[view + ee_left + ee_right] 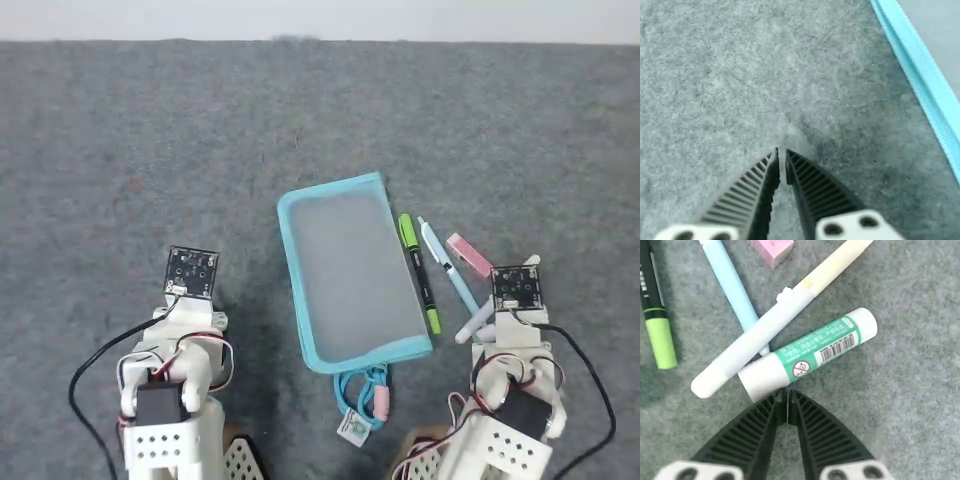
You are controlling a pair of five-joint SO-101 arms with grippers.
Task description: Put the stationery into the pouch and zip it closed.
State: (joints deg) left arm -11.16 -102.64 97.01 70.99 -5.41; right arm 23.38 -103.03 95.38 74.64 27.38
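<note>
Green-labelled glue stick (pixel 807 354) (barcode, red prohibition mark) lies just before right tool (pixel 787 396), clenched on nothing. Left tool (pixel 781 156) likewise clenched, near blue-edged pouch (pixel 920 85).

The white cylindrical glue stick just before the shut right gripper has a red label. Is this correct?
No: the right wrist view shows a green label on the white cylindrical glue stick, not red. It lies just before the shut right gripper.
</note>
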